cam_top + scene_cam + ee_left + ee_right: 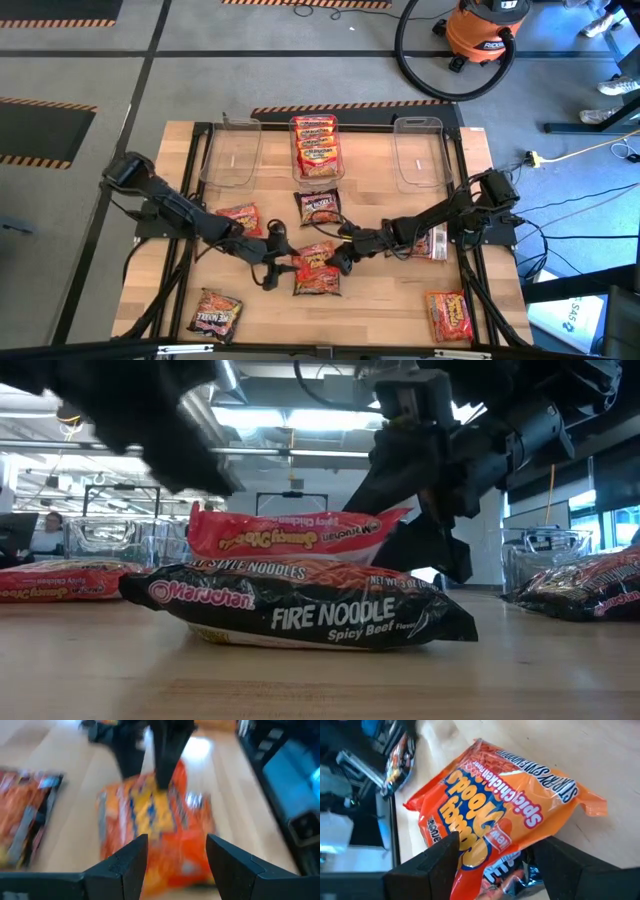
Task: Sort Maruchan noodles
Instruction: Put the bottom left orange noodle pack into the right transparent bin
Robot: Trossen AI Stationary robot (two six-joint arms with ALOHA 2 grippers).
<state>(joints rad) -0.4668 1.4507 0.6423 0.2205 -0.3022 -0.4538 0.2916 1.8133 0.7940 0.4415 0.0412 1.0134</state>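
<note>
Both grippers bracket the orange Spicy Chicken packet [315, 258] lying atop a dark Fire Noodle packet [317, 282] at mid-table: the right gripper [342, 255] nearer, the left gripper [275, 258] opposite, jaws parted and empty, the packet's long axis crossing between them.

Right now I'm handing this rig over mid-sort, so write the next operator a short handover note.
Left claw and right claw: both open, flanking the glossy orange spicy-chicken packet lying on a black Fire Noodle packet mid-table.
Done: the clear middle tub holds red packets.
Left: that stack and five more packets loose on the wooden table; both side tubs look empty.
</note>
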